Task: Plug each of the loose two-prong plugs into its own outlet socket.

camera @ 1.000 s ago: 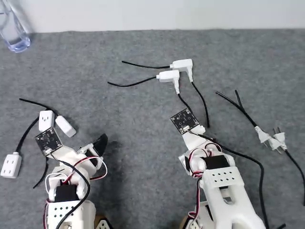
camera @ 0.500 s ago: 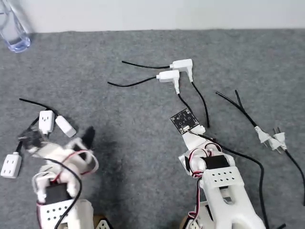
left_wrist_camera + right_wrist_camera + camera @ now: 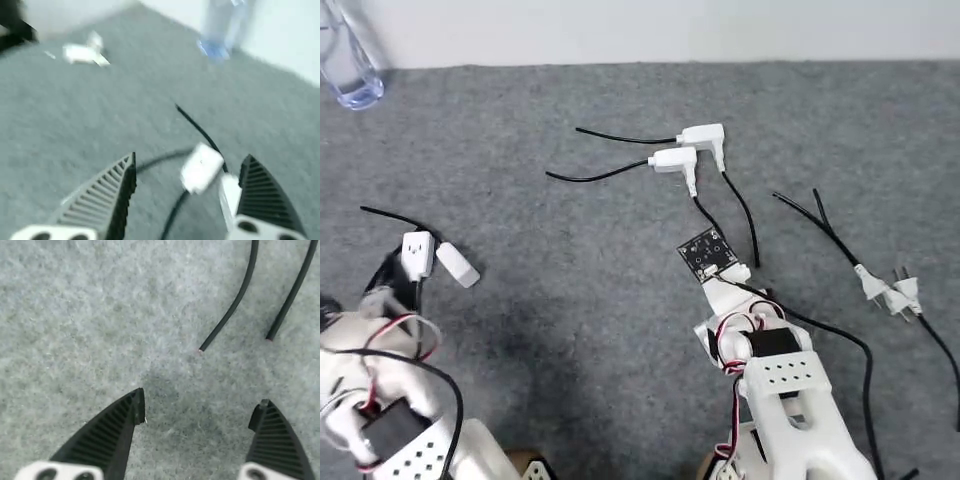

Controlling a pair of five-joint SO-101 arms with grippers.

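Black, ribbed and spread wide, the left claw (image 3: 190, 157) grips nothing. A white socket block (image 3: 201, 167) lies on the felt in the gap between its tips, a second white piece (image 3: 230, 197) sits just beside one finger, and a thin black cable (image 3: 196, 126) runs away from the block. Beyond them the grey counter (image 3: 100, 110) lies open up to a clear bottle (image 3: 220, 30) at the foot of the pale wall (image 3: 290, 40). The right claw (image 3: 201, 397) is equally spread and empty over bare felt, with two cut black cable ends (image 3: 234, 305) ahead of its tips, apart from both fingers. From above, the left arm (image 3: 380, 400) sits at the near left corner, with the socket block at its front, close to the counter's left edge. The right arm (image 3: 775, 385) stands near the middle of the near edge. Two white L-shaped connectors (image 3: 672, 158) with black leads lie side by side ahead of it, close together. The loose two-prong plugs (image 3: 870, 283) rest together towards the right edge, well apart from both claws, and a broad open stretch of felt lies between the arms.
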